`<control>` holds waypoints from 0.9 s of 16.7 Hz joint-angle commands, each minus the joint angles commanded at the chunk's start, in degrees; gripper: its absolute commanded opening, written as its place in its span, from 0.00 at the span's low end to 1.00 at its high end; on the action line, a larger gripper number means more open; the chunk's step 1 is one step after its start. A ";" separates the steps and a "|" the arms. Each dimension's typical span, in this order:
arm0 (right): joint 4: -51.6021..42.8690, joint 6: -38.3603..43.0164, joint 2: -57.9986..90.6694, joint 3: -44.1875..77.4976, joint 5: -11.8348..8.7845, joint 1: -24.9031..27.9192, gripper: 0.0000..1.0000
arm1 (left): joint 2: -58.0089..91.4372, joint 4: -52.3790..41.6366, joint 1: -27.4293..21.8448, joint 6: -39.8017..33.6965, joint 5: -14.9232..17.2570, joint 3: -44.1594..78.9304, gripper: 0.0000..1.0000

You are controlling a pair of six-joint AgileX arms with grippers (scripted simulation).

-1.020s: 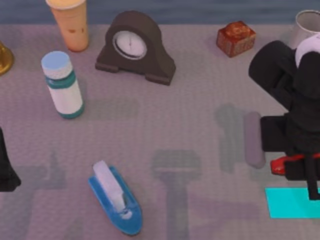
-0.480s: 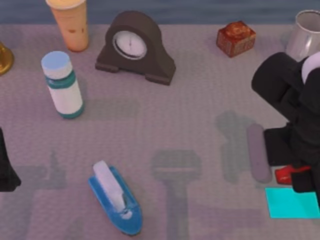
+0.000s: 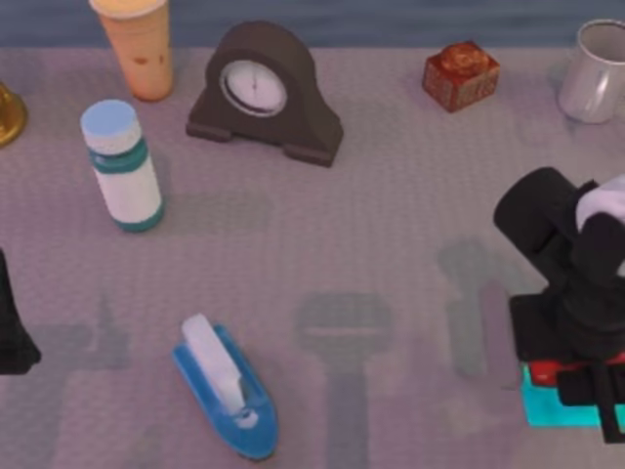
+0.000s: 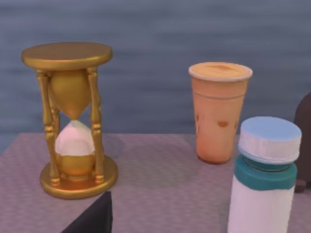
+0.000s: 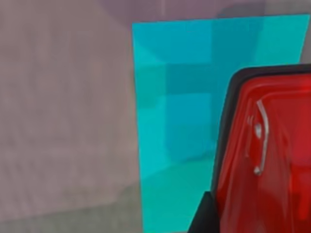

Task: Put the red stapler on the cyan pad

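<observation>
The red stapler (image 3: 545, 371) hangs in my right gripper (image 3: 576, 379), which is shut on it at the table's front right. It sits over the far edge of the cyan pad (image 3: 547, 407), mostly hidden under the black arm in the top view. In the right wrist view the glossy red stapler (image 5: 265, 155) fills one side, with the cyan pad (image 5: 175, 121) right beneath it and a dark fingertip (image 5: 206, 217) against its side. I cannot tell whether it touches the pad. My left arm (image 3: 12, 327) is parked at the left edge.
Along the back stand an orange cup (image 3: 137, 44), a brown clock (image 3: 262, 93), a reddish-brown cube (image 3: 460, 74) and a metal cup (image 3: 596, 73). A white bottle (image 3: 122, 166), a gold hourglass (image 4: 70, 121) and a blue tape dispenser (image 3: 227, 389) occupy the left half.
My right arm has carried the stapler toward the front edge, from beside the pad's far side to over the pad. The metal cup behind it is now uncovered.
</observation>
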 joint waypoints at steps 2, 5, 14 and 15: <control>3.26 -0.82 1.17 -2.37 0.07 -0.64 0.00 | 0.00 0.00 0.00 0.00 0.00 0.00 1.00; 4.12 -1.07 1.51 -3.06 0.10 -0.83 0.00 | 0.00 0.00 0.00 0.00 0.00 0.00 1.00; 4.12 -1.07 1.51 -3.06 0.10 -0.83 0.53 | 0.00 0.00 0.00 0.00 0.00 0.00 1.00; 4.12 -1.07 1.51 -3.06 0.10 -0.83 0.60 | 0.00 0.00 0.00 0.00 0.00 0.00 1.00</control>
